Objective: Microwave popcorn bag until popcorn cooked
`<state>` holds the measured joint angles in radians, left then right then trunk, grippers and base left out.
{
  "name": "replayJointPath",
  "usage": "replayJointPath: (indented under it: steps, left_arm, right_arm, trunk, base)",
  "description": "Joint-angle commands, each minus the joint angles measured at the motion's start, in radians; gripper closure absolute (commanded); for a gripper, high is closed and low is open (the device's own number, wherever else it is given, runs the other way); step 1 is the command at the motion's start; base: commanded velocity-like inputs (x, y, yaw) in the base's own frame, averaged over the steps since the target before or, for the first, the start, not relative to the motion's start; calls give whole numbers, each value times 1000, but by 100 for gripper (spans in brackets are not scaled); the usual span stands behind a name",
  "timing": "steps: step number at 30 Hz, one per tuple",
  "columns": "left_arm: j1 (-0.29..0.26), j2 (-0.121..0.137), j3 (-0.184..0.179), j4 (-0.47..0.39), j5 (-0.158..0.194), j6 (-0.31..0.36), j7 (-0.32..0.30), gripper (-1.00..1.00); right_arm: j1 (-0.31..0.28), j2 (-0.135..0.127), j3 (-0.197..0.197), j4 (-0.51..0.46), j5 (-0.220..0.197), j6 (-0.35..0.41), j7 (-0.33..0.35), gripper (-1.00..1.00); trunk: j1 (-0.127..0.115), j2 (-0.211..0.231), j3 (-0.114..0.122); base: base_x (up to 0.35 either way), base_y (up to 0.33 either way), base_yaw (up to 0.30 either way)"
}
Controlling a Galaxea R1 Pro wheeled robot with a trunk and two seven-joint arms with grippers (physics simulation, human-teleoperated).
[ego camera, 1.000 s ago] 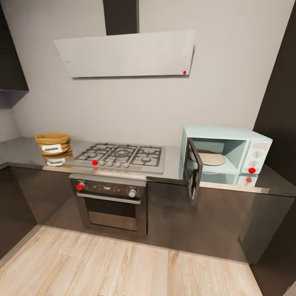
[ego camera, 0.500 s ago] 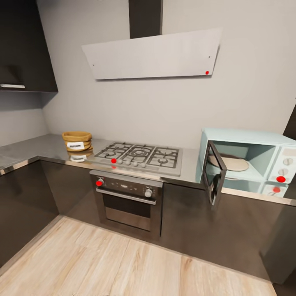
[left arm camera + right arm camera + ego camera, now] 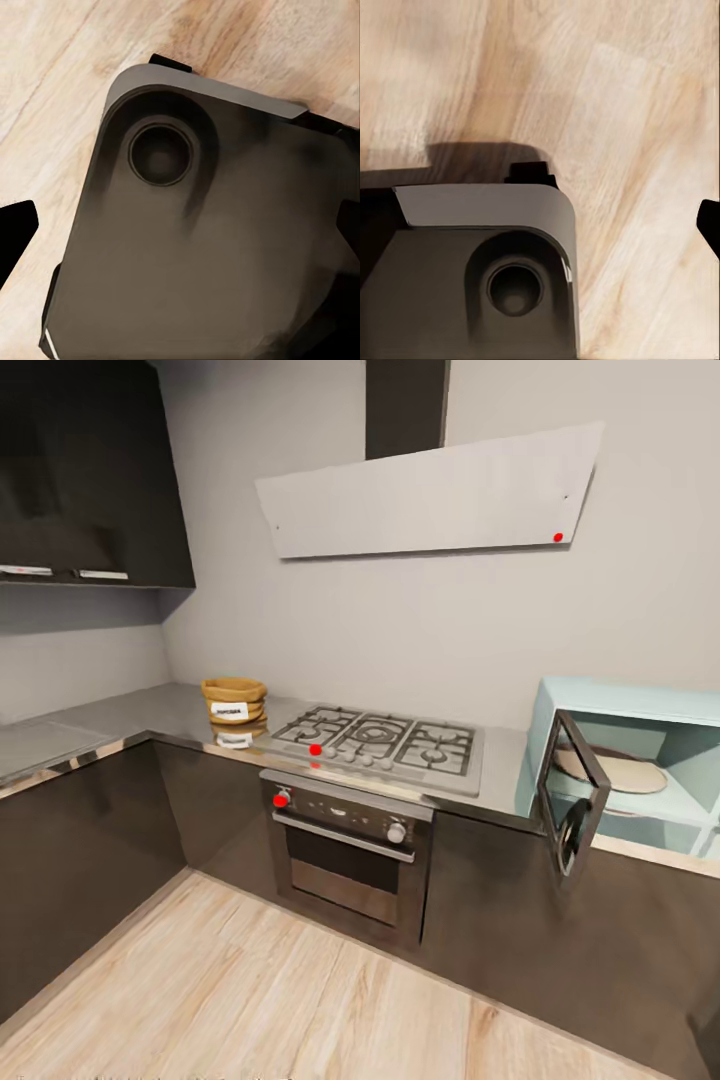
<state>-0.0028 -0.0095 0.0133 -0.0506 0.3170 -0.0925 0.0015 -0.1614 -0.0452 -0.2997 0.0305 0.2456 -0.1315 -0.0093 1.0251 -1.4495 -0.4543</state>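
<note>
The popcorn bag [image 3: 234, 700] sits on the shiny grey countertop [image 3: 120, 720] in the middle left of the head picture, just beside the left edge of the gas stove [image 3: 385, 742]. Its white label faces out. The blue microwave [image 3: 640, 705] stands at the right edge, well apart from the bag, with the stove between them. Its dark door [image 3: 572, 810] hangs open, and a round pale plate [image 3: 620, 770] lies inside. Under the stove is a black and steel oven [image 3: 345, 850]. A grey hood [image 3: 430, 500] hangs on the wall above. Both wrist pictures look down at the robot's dark base [image 3: 202, 247] on the wood floor [image 3: 622, 97]. Only dark finger tips show at the picture edges, so I cannot tell how the jaws stand.
</note>
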Motion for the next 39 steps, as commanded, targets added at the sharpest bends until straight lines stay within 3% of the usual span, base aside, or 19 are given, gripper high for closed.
replayJointPath:
  steps: [1,39]
  left_arm:
    - [0,0,1,0,4,-3,0,-100]
    - [0,1,-1,0,6,-1,-6,-100]
  right_arm:
    - [-1,-1,-9,3,9,-5,-5,-100]
    - [11,0,-7,3,11,-8,-4,-100]
  trunk:
    - [0,-1,-1]
    - [0,-1,-1]
  base:
    - [0,0,265]
    - [0,0,251]
